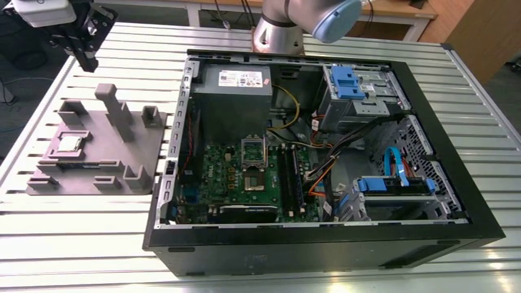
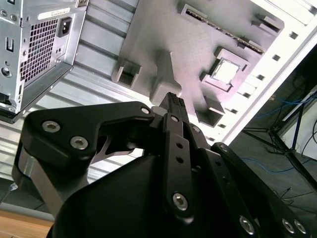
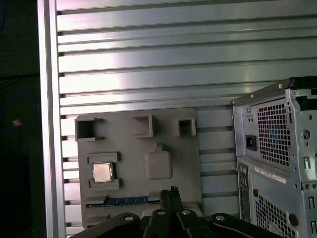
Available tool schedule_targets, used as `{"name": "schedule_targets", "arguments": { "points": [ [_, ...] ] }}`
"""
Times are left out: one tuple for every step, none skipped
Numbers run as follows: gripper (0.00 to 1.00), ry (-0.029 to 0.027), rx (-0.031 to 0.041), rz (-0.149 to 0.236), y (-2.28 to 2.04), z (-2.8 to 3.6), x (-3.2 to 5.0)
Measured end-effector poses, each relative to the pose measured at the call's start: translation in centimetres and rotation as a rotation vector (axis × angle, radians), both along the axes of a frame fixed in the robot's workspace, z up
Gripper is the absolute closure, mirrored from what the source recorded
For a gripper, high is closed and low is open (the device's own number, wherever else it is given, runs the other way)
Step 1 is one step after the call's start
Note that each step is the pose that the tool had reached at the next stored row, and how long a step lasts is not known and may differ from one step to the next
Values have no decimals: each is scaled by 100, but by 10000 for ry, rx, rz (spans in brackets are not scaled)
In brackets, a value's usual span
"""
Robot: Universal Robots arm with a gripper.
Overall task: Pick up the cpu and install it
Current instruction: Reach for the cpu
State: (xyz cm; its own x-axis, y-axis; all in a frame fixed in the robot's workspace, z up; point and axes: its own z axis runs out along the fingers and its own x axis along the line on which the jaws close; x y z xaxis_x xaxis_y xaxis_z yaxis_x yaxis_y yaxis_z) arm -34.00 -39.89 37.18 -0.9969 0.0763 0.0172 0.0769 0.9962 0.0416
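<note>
One cpu (image 1: 69,143) sits in a recess of the grey fixture (image 1: 114,160) on the table (image 1: 73,232), below the claw (image 1: 88,61) and well apart from it. Claw fingers are pressed together, gripping nothing.

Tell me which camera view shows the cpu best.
The first wrist view: it looks straight down on the cpu, so its square silver top sits unobstructed in the grey fixture. The second wrist view shows it at a slant. The exterior view shows it small, at the exterior view's left.
</note>
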Motion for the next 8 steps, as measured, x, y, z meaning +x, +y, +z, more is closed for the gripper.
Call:
{"name": "schedule_targets", "arguments": {
  "points": [
    [90, 0, 0, 0, 0, 0, -7],
    [90, 0, 0, 0, 0, 0, -15],
    [90, 0, 0, 0, 0, 0, -23],
    [90, 0, 0, 0, 0, -1, -31],
    [90, 0, 0, 0, 0, -1, -40],
    [90, 0, 0, 0, 0, -1, -51],
    [90, 0, 0, 1, 0, -1, -62],
    [90, 0, 0, 0, 0, -2, -75]
  ]
}}
